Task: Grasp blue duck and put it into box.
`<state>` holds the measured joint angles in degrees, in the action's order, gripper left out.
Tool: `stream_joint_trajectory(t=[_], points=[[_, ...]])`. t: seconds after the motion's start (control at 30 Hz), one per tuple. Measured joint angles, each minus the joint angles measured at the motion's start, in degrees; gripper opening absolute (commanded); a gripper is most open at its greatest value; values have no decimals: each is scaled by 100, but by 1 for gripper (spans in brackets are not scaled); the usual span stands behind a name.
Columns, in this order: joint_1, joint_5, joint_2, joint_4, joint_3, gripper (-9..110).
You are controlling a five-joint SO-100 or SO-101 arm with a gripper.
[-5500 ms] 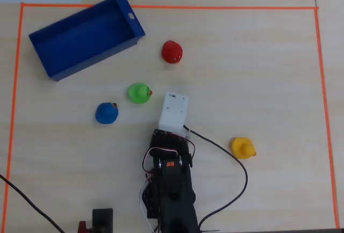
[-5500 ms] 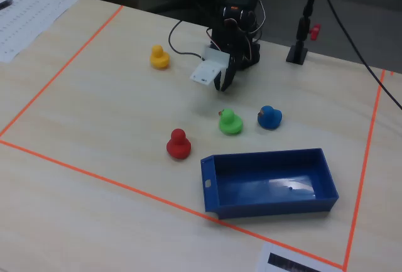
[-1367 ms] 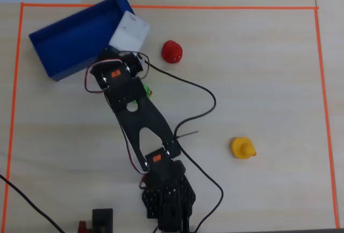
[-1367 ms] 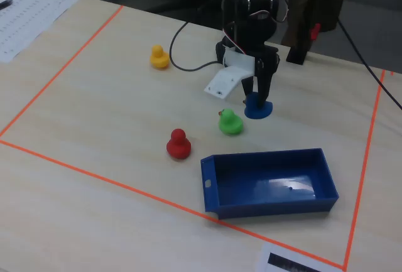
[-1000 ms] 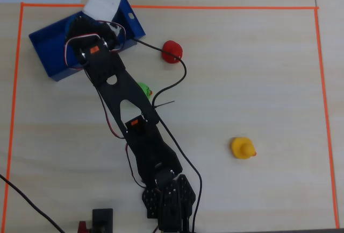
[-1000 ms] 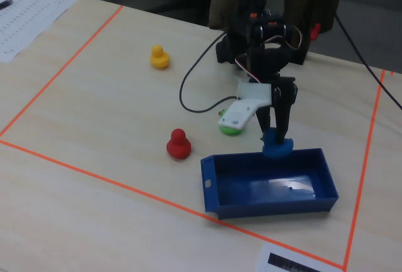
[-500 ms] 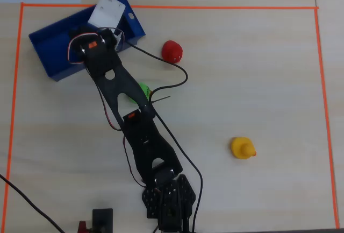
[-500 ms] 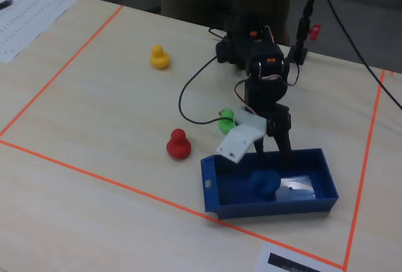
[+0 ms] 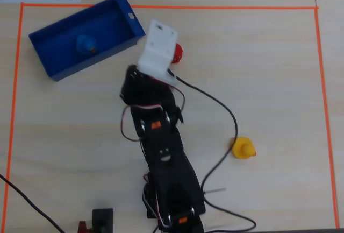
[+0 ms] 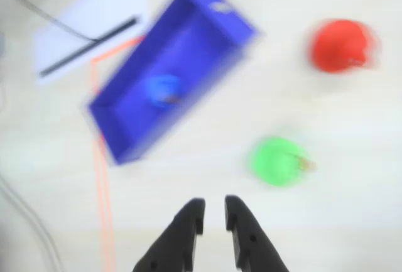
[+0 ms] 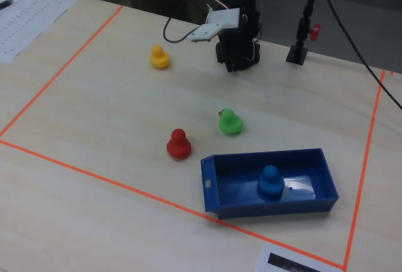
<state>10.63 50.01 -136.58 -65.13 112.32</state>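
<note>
Wood table (image 11: 94,96) w/ box (image 11: 314,204), 4 ducks (image 11: 178,144), paper (image 11: 28,14).

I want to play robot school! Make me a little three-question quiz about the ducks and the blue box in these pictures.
1. True or false: the blue duck sits inside the box.
2. In the fixed view, which duck stands closest to the box's outside wall?
A. the yellow duck
B. the red duck
C. the green duck
3. Fill in: in the wrist view, the gripper holds ______ between its fingers.

Key:
1. True. It rests on the box floor in all three views.
2. B. The red duck is just beside the box's short end with the white mark.
3. Nothing. A narrow, bare gap shows between the fingers.
</note>
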Motion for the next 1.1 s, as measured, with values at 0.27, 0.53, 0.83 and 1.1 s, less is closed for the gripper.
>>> stream_joint_trajectory(t=[0.27, 0.53, 0.83, 1.1], points=[[-519, 729, -3806, 53, 4649, 0], [-580, 1239, -5273, -694, 6609, 0], [-571, 1512, -5396, -817, 6609, 7], [-580, 1521, -5396, -817, 6609, 7]])
